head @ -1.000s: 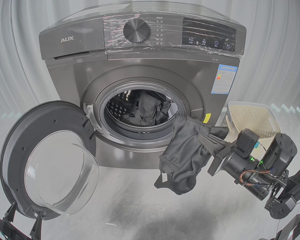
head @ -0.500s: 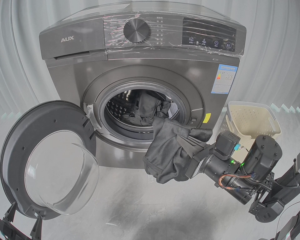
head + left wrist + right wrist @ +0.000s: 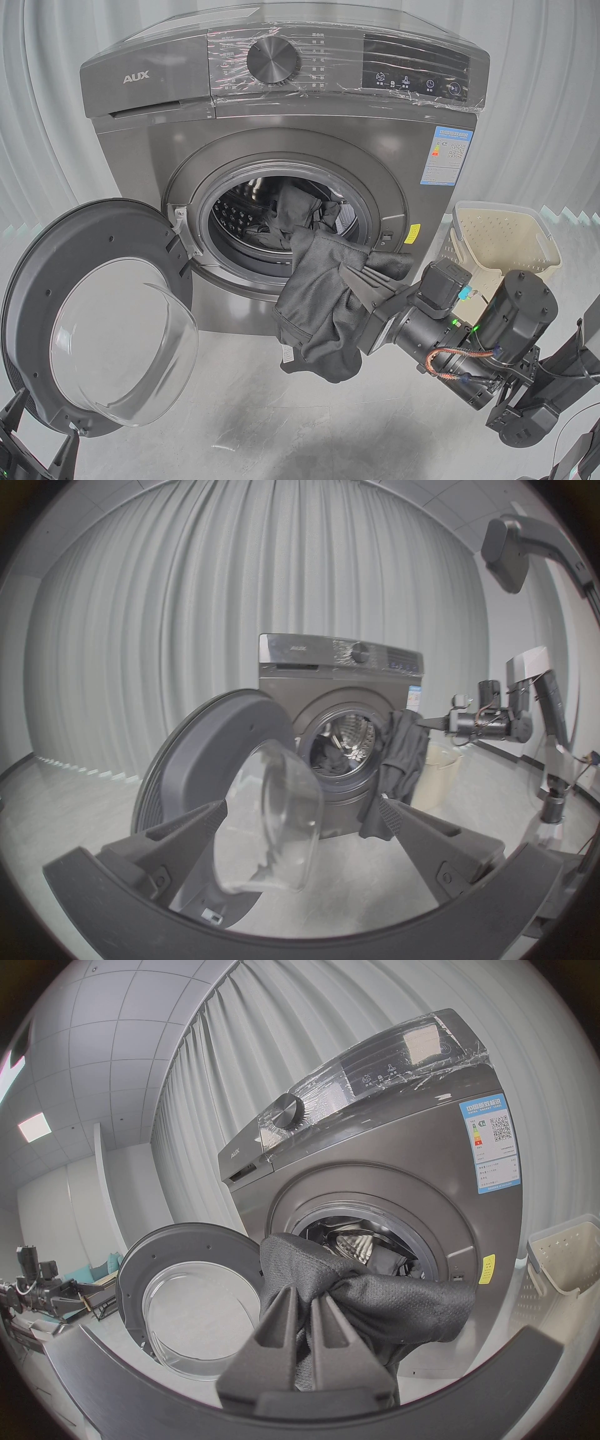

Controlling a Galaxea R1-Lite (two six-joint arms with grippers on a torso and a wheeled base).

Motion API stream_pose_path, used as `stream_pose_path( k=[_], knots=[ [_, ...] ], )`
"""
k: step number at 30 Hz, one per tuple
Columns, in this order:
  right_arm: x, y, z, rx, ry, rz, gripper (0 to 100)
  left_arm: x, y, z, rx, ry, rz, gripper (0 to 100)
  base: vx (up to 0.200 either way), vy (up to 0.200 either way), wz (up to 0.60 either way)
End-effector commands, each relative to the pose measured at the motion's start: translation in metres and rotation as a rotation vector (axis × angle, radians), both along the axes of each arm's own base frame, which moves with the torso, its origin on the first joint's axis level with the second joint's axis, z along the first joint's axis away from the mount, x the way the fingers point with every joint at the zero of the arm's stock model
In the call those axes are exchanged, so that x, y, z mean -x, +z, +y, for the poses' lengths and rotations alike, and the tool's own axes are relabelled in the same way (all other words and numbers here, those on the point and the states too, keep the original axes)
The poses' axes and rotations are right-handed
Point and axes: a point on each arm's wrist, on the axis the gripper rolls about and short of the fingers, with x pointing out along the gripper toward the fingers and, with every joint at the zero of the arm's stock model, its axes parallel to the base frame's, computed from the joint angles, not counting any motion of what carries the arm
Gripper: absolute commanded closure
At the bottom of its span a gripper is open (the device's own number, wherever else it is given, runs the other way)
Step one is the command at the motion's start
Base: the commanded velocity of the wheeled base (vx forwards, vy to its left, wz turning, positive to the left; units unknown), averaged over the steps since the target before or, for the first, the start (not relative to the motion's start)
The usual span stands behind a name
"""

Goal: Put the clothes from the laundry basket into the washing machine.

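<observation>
The right gripper point(image 3: 347, 272) is clamped tight on a dark grey garment point(image 3: 315, 300), its two fingers point(image 3: 281, 1329) pressed together over a bunched fold; the cloth hangs from the grip in the centre of the head view, in front of the lower right of the drum opening point(image 3: 250, 212), and whether it touches the rim cannot be told; the right arm point(image 3: 437, 337) stretches in from the lower right, wrist angled up-left toward the washing machine point(image 3: 281, 125); more dark clothes point(image 3: 294, 215) lie inside the drum; the door point(image 3: 94, 250) hangs wide open at left; the cream laundry basket point(image 3: 506, 237) stands at right, beside the machine; the left gripper point(image 3: 300, 808), at the lower left corner, has its fingers spread apart.
</observation>
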Motion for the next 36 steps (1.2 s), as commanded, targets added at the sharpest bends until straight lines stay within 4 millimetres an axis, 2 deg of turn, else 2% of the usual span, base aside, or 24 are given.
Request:
stream_pose_path(
  k=[1,3,4,5,6,8,9,10,12,19,21,26,32,36],
  knots=[
    [0.001,0.002,0.014,-0.037,0.059,-0.032,100,-0.035,0.047,-0.004,-0.005,-0.217,0.104,0,0.000,0.000,0.00],
    [0.001,0.001,0.015,-0.038,0.071,-0.035,100,-0.043,0.054,-0.005,-0.008,-0.245,0.111,0,0.000,0.000,0.00],
    [-0.001,0.000,0.017,-0.041,0.075,-0.039,100,-0.062,0.065,-0.006,-0.017,-0.288,0.131,0,0.000,0.000,0.00],
    [-0.001,0.000,0.017,-0.041,0.075,-0.039,100,-0.064,0.065,-0.006,-0.020,-0.292,0.131,0,0.000,0.000,0.00],
    [-0.003,0.000,0.020,-0.046,0.074,-0.041,100,-0.088,0.074,-0.008,-0.036,-0.334,0.146,0,0.000,0.000,0.00],
    [-0.005,-0.001,0.021,-0.047,0.071,-0.042,100,-0.106,0.077,-0.012,-0.042,-0.366,0.159,0,0.000,0.000,0.00],
    [-0.005,-0.001,0.021,-0.047,0.071,-0.042,100,-0.106,0.077,-0.012,-0.042,-0.366,0.159,0,0.000,0.000,0.00],
    [-0.007,0.000,0.022,-0.052,0.068,-0.046,100,-0.124,0.077,-0.018,-0.041,-0.403,0.170,0,0.000,0.000,0.00],
    [-0.009,0.000,0.023,-0.055,0.060,-0.048,100,-0.136,0.076,-0.024,-0.041,-0.426,0.174,0,0.000,0.000,0.00],
    [-0.013,0.004,0.024,-0.068,0.051,-0.060,100,-0.159,0.076,-0.049,-0.044,-0.510,0.193,0,0.000,0.000,0.00],
    [-0.013,0.004,0.023,-0.068,0.048,-0.060,100,-0.174,0.078,-0.061,-0.049,-0.526,0.204,0,0.000,0.000,0.00],
    [-0.014,0.004,0.022,-0.071,0.044,-0.059,100,-0.194,0.077,-0.077,-0.037,-0.561,0.231,0,0.000,0.000,0.00],
    [-0.015,0.004,0.022,-0.072,0.039,-0.060,100,-0.220,0.065,-0.093,-0.040,-0.581,0.254,0,0.000,0.000,0.00],
    [-0.015,0.004,0.023,-0.072,0.041,-0.060,100,-0.229,0.057,-0.100,-0.044,-0.596,0.272,0,0.000,0.000,0.00]
  ],
)
